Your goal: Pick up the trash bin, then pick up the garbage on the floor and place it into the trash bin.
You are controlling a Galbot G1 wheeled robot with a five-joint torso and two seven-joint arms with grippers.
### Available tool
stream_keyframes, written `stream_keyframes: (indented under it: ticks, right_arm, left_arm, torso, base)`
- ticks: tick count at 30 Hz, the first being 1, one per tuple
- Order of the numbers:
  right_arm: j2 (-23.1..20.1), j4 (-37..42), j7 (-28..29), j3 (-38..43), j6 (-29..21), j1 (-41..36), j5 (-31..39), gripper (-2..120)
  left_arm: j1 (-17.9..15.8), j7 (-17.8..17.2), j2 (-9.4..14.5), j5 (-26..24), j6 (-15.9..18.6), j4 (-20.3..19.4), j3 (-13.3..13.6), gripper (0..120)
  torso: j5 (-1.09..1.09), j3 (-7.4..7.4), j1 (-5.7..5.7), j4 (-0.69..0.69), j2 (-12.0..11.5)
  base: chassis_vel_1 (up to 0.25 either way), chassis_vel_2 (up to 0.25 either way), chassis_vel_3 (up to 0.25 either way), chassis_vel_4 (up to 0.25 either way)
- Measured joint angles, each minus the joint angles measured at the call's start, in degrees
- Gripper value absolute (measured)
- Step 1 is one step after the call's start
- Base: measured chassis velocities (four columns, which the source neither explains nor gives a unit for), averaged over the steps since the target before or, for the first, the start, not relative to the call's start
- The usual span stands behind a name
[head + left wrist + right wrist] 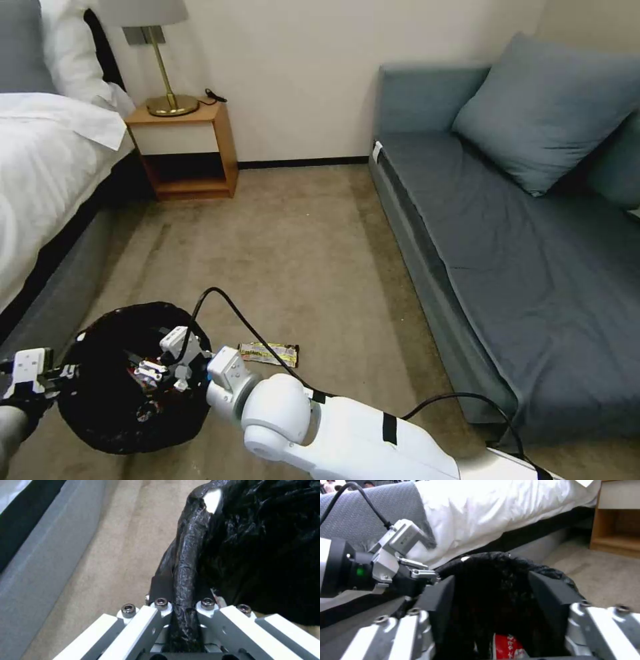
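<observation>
The trash bin (123, 427), lined with a glossy black bag, hangs at the lower left of the head view. My left gripper (63, 375) is shut on its rim; the left wrist view shows the fingers (160, 610) pinching the bag-covered rim (186, 562). My right gripper (155, 373) hovers over the bin's mouth, open, with its black pads (436, 600) spread wide. A red-white wrapper (508, 647) shows low between them, inside the bag. A gold-black bar wrapper (269, 354) lies on the carpet just right of the bin.
A bed (40, 173) runs along the left, close to the bin. A wooden nightstand (190, 150) with a lamp stands against the far wall. A blue-grey sofa (520, 267) takes up the right side. Open carpet (287, 247) lies between them.
</observation>
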Motion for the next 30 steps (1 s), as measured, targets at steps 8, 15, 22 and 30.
stream_keyframes:
  ticks: [8, 15, 22, 30]
  right_arm:
    - [-3.53, 2.53, -0.32, 7.47, 2.54, -7.14, -4.46, 95]
    - [-10.29, 3.47, -4.79, 19.46, 11.41, -16.82, -18.17, 100]
    - [-13.36, 2.89, -8.05, 28.25, 19.13, -23.25, -24.71, 100]
    - [-13.35, 2.82, -8.37, 29.72, 20.16, -26.15, -25.31, 100]
  left_arm:
    - [-0.69, -0.21, 0.63, -1.37, 0.07, 1.41, -1.06, 3]
    - [0.04, -0.17, 1.16, -2.64, -0.03, 2.76, -3.44, 3]
    - [-0.50, -0.14, 1.35, -3.07, -0.04, 3.24, -3.67, 3]
    - [-0.93, -0.15, 1.08, -2.97, -0.04, 3.24, -3.00, 3]
  torso:
    - [0.02, 0.00, 0.00, 0.00, 0.00]
    - [0.02, 0.00, 0.00, 0.00, 0.00]
    - [0.03, -0.01, 0.00, 0.00, 0.00]
    - [0.02, -0.01, 0.00, 0.00, 0.00]
  base:
    - [0.000, 0.000, 0.000, 0.000]
    - [0.000, 0.000, 0.000, 0.000]
    - [0.000, 0.000, 0.000, 0.000]
    - [0.000, 0.000, 0.000, 0.000]
